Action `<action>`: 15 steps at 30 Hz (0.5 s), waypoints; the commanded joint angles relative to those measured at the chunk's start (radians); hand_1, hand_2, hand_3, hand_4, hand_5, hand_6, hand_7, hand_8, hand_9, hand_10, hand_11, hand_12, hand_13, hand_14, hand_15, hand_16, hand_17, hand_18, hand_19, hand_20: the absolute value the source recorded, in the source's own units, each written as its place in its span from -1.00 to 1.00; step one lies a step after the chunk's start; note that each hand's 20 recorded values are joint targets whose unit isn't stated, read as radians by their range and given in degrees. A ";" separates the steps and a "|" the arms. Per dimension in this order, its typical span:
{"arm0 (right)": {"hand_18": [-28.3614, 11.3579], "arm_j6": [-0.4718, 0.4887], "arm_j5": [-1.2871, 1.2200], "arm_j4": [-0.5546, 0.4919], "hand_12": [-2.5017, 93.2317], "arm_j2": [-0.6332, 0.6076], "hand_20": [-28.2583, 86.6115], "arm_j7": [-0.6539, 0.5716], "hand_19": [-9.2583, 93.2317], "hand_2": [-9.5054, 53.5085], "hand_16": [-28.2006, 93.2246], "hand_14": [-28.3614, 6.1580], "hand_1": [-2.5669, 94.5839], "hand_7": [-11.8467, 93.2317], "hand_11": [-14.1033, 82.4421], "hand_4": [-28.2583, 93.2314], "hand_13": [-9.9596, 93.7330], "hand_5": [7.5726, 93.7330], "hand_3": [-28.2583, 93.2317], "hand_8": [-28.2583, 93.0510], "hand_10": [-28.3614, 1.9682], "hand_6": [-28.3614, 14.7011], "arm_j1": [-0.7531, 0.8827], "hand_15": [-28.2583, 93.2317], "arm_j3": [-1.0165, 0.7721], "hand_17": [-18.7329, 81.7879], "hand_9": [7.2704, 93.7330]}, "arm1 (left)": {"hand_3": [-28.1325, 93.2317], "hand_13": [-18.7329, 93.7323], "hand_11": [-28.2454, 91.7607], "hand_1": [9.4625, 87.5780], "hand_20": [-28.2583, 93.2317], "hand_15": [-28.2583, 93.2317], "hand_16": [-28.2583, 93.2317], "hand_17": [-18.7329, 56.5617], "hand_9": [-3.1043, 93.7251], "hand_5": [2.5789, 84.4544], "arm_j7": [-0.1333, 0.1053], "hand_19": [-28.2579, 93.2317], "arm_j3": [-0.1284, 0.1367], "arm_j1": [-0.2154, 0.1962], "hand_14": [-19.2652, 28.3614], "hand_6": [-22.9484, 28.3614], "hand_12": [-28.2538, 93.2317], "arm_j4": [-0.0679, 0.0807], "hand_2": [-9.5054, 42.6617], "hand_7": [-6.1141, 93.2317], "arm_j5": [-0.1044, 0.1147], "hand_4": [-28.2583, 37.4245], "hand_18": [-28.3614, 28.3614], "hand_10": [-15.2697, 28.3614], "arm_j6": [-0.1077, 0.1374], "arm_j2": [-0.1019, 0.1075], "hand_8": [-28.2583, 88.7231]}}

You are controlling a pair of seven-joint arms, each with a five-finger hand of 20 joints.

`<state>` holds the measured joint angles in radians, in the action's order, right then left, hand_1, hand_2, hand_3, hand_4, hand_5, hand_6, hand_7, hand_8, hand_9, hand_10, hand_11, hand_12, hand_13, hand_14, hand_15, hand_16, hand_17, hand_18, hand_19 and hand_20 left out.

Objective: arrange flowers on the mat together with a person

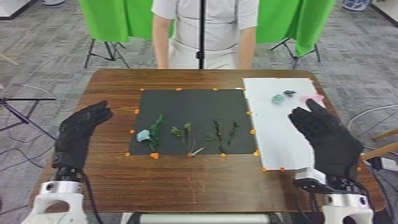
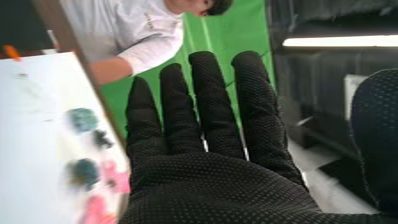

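Holding nothing, the right hand (image 1: 329, 134) is released at the right of the frame, over the right part of the white sheet (image 1: 282, 145); in the right wrist view its fingers (image 2: 210, 92) are straight and spread, the thumb (image 2: 378, 135) apart from them. The left hand (image 1: 81, 125), at the left of the frame beside the dark mat (image 1: 191, 107), is empty too, its fingers relaxed. On the mat, in the lower left and centre of the frame, lies a row of greenery: a pale blue flower (image 1: 143, 135) beside a tall green stem (image 1: 156, 129), then a budded sprig (image 1: 187, 132) and slim dark stems (image 1: 233, 132). Near the right hand's fingertips, in the upper right, a teal flower (image 1: 278, 99), a dark blue flower (image 1: 290, 93) and a pink flower (image 1: 317, 99) lie on the sheet. Orange pieces (image 1: 155, 155) dot the mat's edges on the brown surface (image 1: 178, 185).
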<state>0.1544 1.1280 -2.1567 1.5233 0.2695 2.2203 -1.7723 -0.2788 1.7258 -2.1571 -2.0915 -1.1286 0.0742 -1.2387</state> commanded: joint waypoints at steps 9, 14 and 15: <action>-0.27 0.016 0.035 0.019 -0.66 0.023 0.03 0.010 -0.72 -0.66 -0.25 -0.21 -0.77 -0.56 -0.57 -0.75 -0.09 0.01 0.83 -0.67 -0.15 0.25 -0.004 -0.35 0.014 -0.19 0.03 | 0.52 -0.03 -0.21 -0.57 -0.21 -0.23 -0.47 -0.33 0.00 0.14 -0.004 -0.43 -0.019 0.010 0.53 0.03 -0.28 0.009 -0.63 -0.57 -0.004 -0.72 0.44 0.30 -0.017 -0.005 -0.62; -0.27 0.021 0.037 0.020 -0.66 0.029 0.03 0.013 -0.72 -0.65 -0.25 -0.21 -0.77 -0.56 -0.57 -0.75 -0.07 0.04 0.82 -0.67 -0.15 0.25 0.000 -0.34 0.016 -0.18 0.05 | 0.52 -0.03 -0.21 -0.57 -0.21 -0.23 -0.47 -0.33 0.00 0.14 -0.005 -0.43 -0.010 -0.004 0.53 0.03 -0.28 0.004 -0.63 -0.57 0.005 -0.72 0.44 0.30 -0.008 -0.009 -0.62; -0.27 0.026 0.035 0.020 -0.66 0.029 0.03 0.009 -0.72 -0.65 -0.25 -0.21 -0.77 -0.56 -0.57 -0.75 -0.07 0.04 0.82 -0.67 -0.16 0.25 -0.001 -0.34 0.014 -0.18 0.06 | 0.52 -0.03 -0.21 -0.57 -0.21 -0.23 -0.47 -0.33 0.00 0.14 -0.007 -0.43 -0.009 -0.009 0.53 0.03 -0.28 0.003 -0.63 -0.57 0.005 -0.72 0.44 0.31 -0.006 -0.011 -0.62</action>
<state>0.1647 1.1626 -2.1373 1.5350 0.2731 2.2122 -1.7644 -0.2847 1.7084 -2.1437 -2.0872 -1.1296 0.0659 -1.2403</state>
